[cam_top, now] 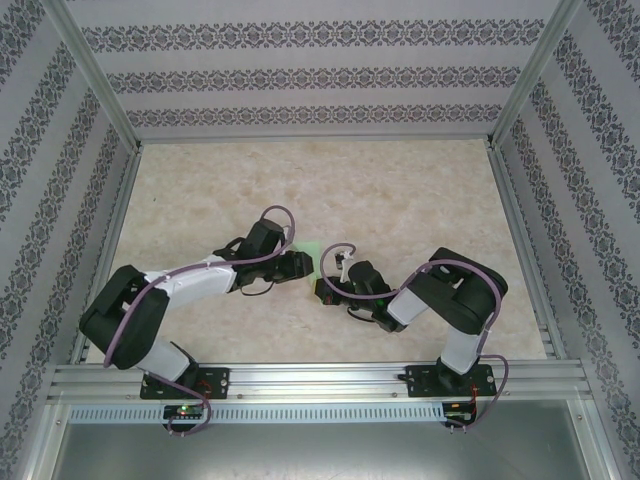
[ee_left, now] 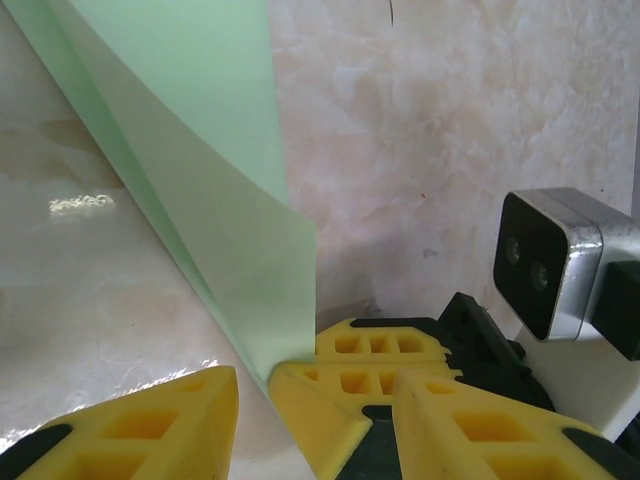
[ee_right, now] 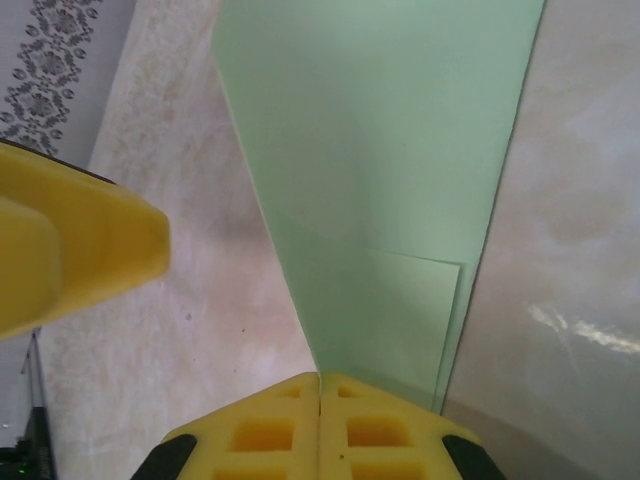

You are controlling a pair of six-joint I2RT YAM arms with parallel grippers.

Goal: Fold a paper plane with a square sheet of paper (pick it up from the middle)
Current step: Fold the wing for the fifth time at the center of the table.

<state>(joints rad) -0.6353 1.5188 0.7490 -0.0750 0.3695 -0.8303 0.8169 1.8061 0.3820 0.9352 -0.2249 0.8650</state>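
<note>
Left arm (cam_top: 190, 280) and right arm (cam_top: 440, 300), elbows bent, angle inward to the centre of the table (cam_top: 400, 200), where the partly folded square sheet of paper (ee_right: 380, 180) sits, right gripper (ee_right: 320, 388) clamped on its edge from 5 o'clock, left gripper (cam_top: 300, 264) part-open astride it from 8 o'clock.

I see white shells between black joints on the left arm (cam_top: 190, 282) and right arm (cam_top: 447, 305), each trailed by a looping purple cable (cam_top: 272, 209). My fingers (ee_right: 268, 436) are bright yellow, moulded with square pockets on black mounts.
</note>
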